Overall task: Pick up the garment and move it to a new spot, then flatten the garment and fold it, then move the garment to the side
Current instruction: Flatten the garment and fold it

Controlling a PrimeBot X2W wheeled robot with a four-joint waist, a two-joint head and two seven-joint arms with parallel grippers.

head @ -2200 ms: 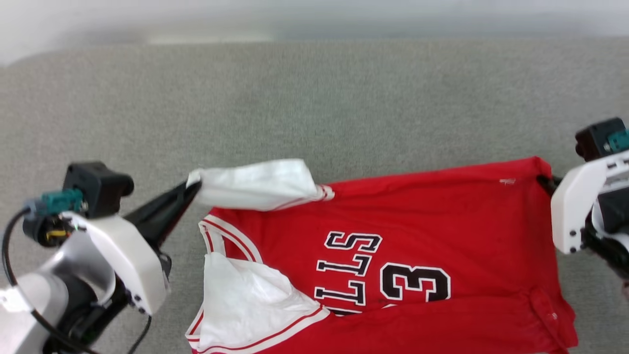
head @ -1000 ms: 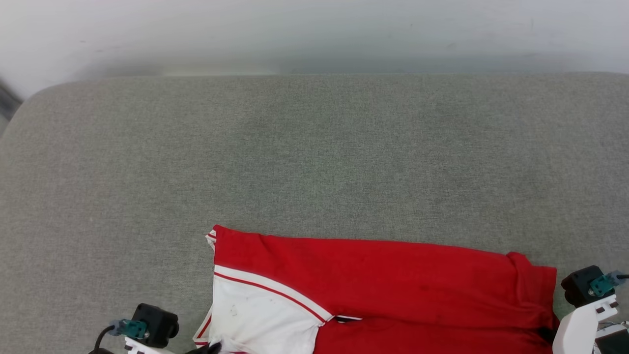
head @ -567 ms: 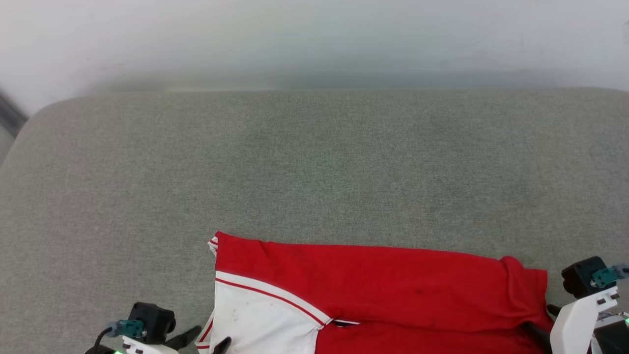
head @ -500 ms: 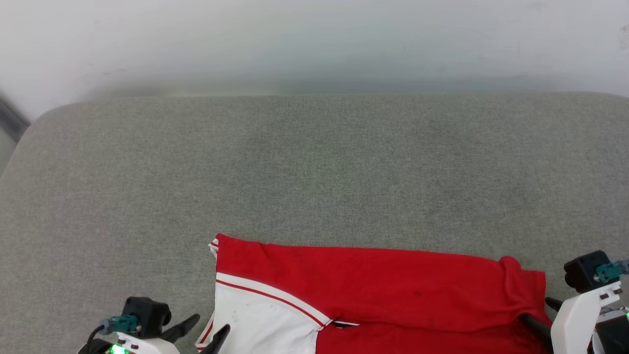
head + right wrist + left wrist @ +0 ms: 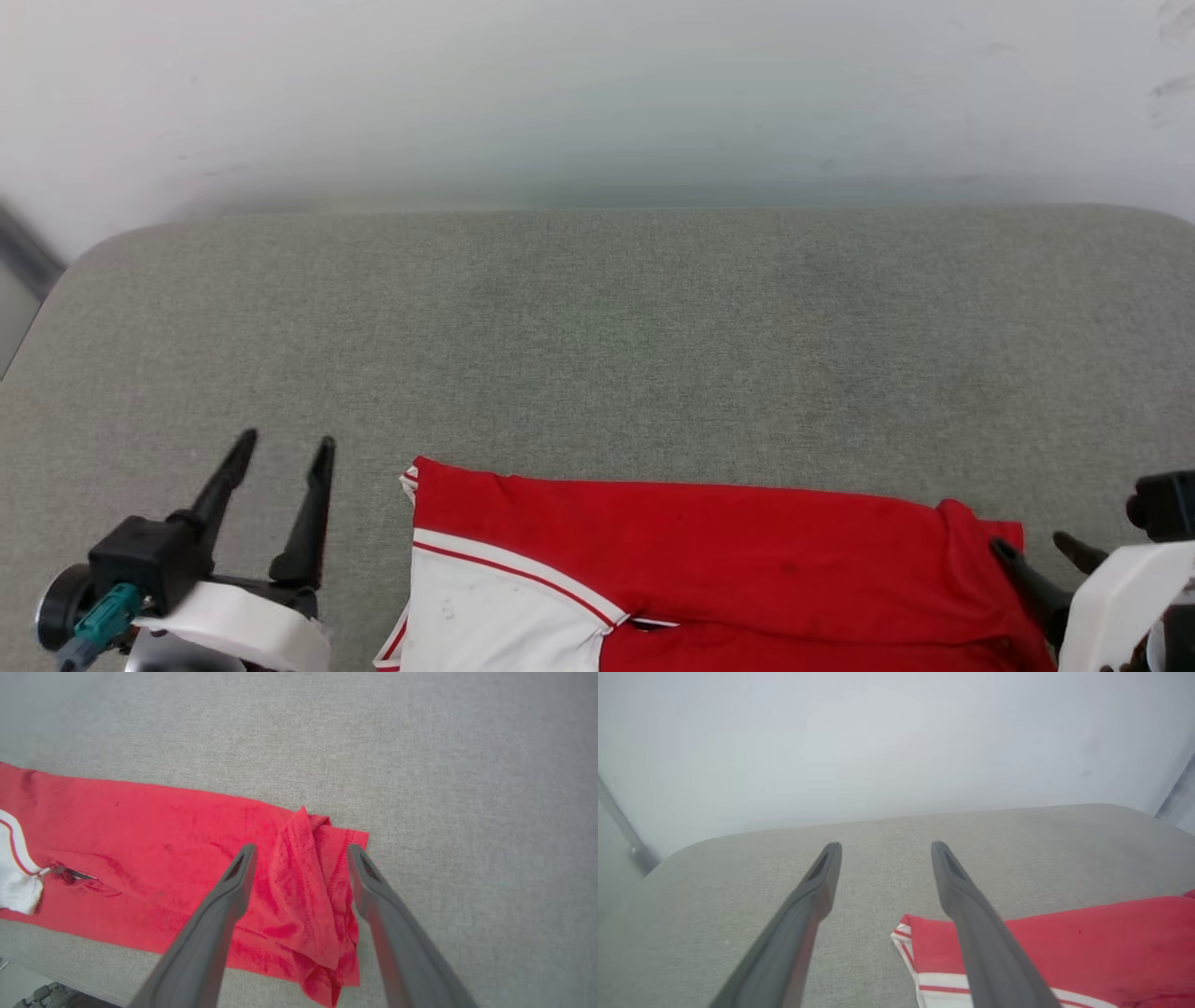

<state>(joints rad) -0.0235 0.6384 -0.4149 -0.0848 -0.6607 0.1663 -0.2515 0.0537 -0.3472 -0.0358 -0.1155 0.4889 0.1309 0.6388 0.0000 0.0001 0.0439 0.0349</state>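
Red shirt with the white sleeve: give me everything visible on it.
The thin red fabric shirt lies folded into a long band near the front edge of the grey upholstered surface. A white sleeve with red-and-white stripe trim sits at its left end; its right end is bunched and wrinkled, under the open right gripper, contact unclear.

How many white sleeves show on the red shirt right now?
1: a white sleeve at the left end of the garment in the head view. Another may be folded underneath.

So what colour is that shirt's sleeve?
White sleeve with a narrow red stripe; head view shows it best.
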